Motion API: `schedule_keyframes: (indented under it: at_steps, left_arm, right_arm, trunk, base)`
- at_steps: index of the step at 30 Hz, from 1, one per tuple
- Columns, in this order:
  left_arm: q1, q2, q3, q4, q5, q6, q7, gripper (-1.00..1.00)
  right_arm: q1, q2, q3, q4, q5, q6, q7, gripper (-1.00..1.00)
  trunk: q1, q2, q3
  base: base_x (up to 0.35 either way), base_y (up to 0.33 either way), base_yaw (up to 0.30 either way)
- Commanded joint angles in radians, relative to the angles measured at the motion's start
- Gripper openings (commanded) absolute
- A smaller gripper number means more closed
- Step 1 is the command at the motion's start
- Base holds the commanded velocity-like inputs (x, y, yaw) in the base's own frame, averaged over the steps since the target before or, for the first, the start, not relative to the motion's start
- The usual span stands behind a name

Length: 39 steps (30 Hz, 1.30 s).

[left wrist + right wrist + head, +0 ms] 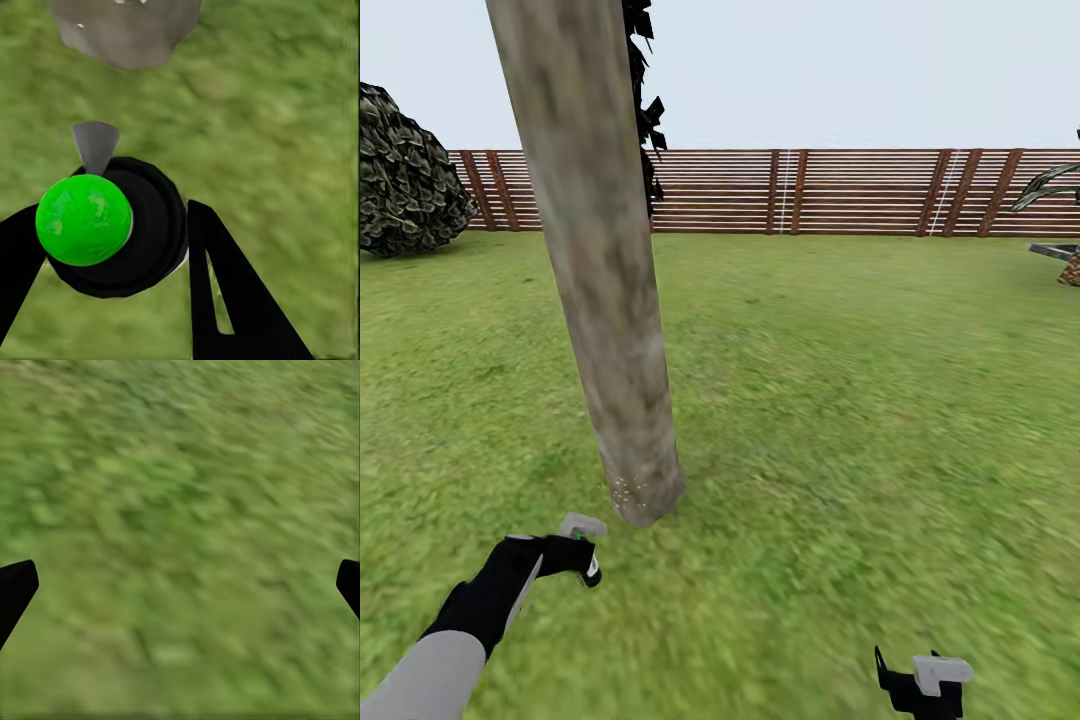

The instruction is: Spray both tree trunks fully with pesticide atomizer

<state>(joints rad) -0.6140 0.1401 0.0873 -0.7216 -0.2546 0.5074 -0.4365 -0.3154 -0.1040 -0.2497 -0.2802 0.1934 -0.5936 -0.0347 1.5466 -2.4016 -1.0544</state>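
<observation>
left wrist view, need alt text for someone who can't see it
The left pincer grips a black atomizer with a bright green ball top, its grey nozzle aimed toward the grey tree trunk base across green grass.

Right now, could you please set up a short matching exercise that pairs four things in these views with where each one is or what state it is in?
Things:
1. tree trunk
2. pesticide atomizer
3. right gripper
4. wooden fence

Places or states:
A. open, holding nothing, over grass
B. along the far edge of the lawn
C. held between the left gripper's fingers
D. rising from the grass just ahead of the left gripper

Pairs: 1-D, 2-C, 3-A, 4-B
</observation>
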Motion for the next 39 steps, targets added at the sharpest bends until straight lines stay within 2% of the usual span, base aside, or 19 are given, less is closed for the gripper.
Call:
schedule_keyframes:
  at_steps: [1,3,6,9,10,11,16,17,20,24,27,29,32,33,34,35,39]
  left_arm:
    - [-0.001,-0.010,-0.034,-0.003,-0.017,0.001,-0.009,-1.00]
    - [-0.003,-0.020,-0.068,-0.018,-0.015,0.003,-0.009,-1.00]
    - [-0.009,-0.010,-0.077,-0.047,-0.012,0.015,-0.012,-1.00]
    - [-0.026,0.021,-0.054,-0.052,-0.011,0.021,-0.014,-1.00]
    - [-0.029,0.043,-0.032,-0.052,-0.009,0.022,-0.015,-1.00]
    - [-0.030,0.050,-0.024,-0.053,-0.011,0.025,-0.015,-1.00]
    - [-0.027,0.038,-0.023,-0.081,-0.014,0.045,-0.012,-1.00]
    - [-0.029,0.000,-0.043,-0.088,-0.017,0.047,-0.011,-1.00]
    - [-0.033,-0.021,-0.061,-0.092,-0.018,0.056,-0.010,-1.00]
    - [-0.070,-0.009,-0.056,-0.110,-0.018,0.120,-0.011,-1.00]
    - [-0.108,0.044,-0.051,-0.117,-0.015,0.149,-0.014,-1.00]
    - [-0.114,0.054,-0.051,-0.117,-0.015,0.151,-0.014,-1.00]
    - [-0.115,0.035,-0.065,-0.129,-0.014,0.153,-0.014,-1.00]
    - [-0.115,0.018,-0.073,-0.148,-0.014,0.165,-0.014,-1.00]
    - [-0.115,0.008,-0.079,-0.163,-0.014,0.182,-0.015,-1.00]
    - [-0.115,-0.006,-0.087,-0.217,-0.011,0.234,-0.016,-1.00]
    - [-0.116,0.000,-0.089,-0.282,-0.008,0.280,-0.017,-1.00]
  right_arm:
    - [-0.001,0.000,-0.005,0.001,0.011,-0.003,-0.004,1.00]
    - [-0.001,0.000,-0.005,0.001,0.011,-0.003,-0.004,1.00]
    - [-0.001,0.000,-0.005,0.001,0.011,-0.003,-0.004,1.00]
    - [-0.001,0.000,-0.005,0.001,0.011,-0.003,-0.004,1.00]
    - [-0.001,0.000,-0.005,0.001,0.011,-0.003,-0.004,1.00]
    - [-0.001,0.001,-0.005,0.001,0.011,-0.003,-0.004,1.00]
    - [-0.001,0.000,-0.005,0.001,0.011,-0.003,-0.004,1.00]
    - [-0.001,0.000,-0.005,0.001,0.011,-0.003,-0.004,1.00]
    - [-0.001,0.000,-0.005,0.001,0.011,-0.003,-0.004,1.00]
    - [-0.001,0.000,-0.005,0.001,0.011,-0.003,-0.004,1.00]
    - [-0.001,0.000,-0.005,0.001,0.011,-0.003,-0.004,1.00]
    - [-0.001,0.000,-0.005,0.001,0.011,-0.003,-0.004,1.00]
    - [-0.001,0.000,-0.005,0.001,0.011,-0.003,-0.004,1.00]
    - [-0.001,0.000,-0.005,0.001,0.011,-0.003,-0.004,1.00]
    - [-0.001,0.000,-0.005,0.001,0.011,-0.003,-0.004,1.00]
    - [-0.001,0.000,-0.005,0.001,0.011,-0.003,-0.004,1.00]
    - [-0.001,0.000,-0.005,0.001,0.011,-0.003,-0.004,1.00]
  trunk:
    - [0.000,0.000,-0.001]
    - [0.000,0.000,-0.001]
    - [0.000,0.000,-0.001]
    - [0.000,0.000,-0.001]
    - [0.000,0.000,-0.001]
    - [0.000,0.000,-0.001]
    - [0.000,0.000,-0.001]
    - [0.000,0.000,-0.001]
    - [0.000,0.000,-0.001]
    - [0.000,0.000,-0.001]
    - [0.000,0.000,-0.001]
    - [0.000,0.000,-0.001]
    - [0.000,0.000,-0.001]
    - [0.000,0.000,-0.001]
    - [0.000,0.000,-0.001]
    - [0.000,0.000,-0.001]
    - [0.000,0.000,-0.001]
  base:
    - [0.000,0.000,0.000]
    - [0.000,0.000,0.000]
    - [0.000,0.000,0.000]
    - [0.000,0.000,0.000]
    - [0.000,0.000,0.000]
    - [0.000,0.000,0.000]
    - [-0.034,0.000,0.000]
    - [-0.307,0.000,0.000]
    - [-0.271,0.000,0.000]
    - [-0.045,0.000,0.000]
    - [-0.004,0.000,0.000]
    - [-0.001,0.000,0.000]
    - [0.000,0.000,0.000]
    - [0.000,0.000,0.000]
    - [0.000,0.000,0.000]
    - [0.000,0.000,0.000]
    - [0.000,0.000,0.000]
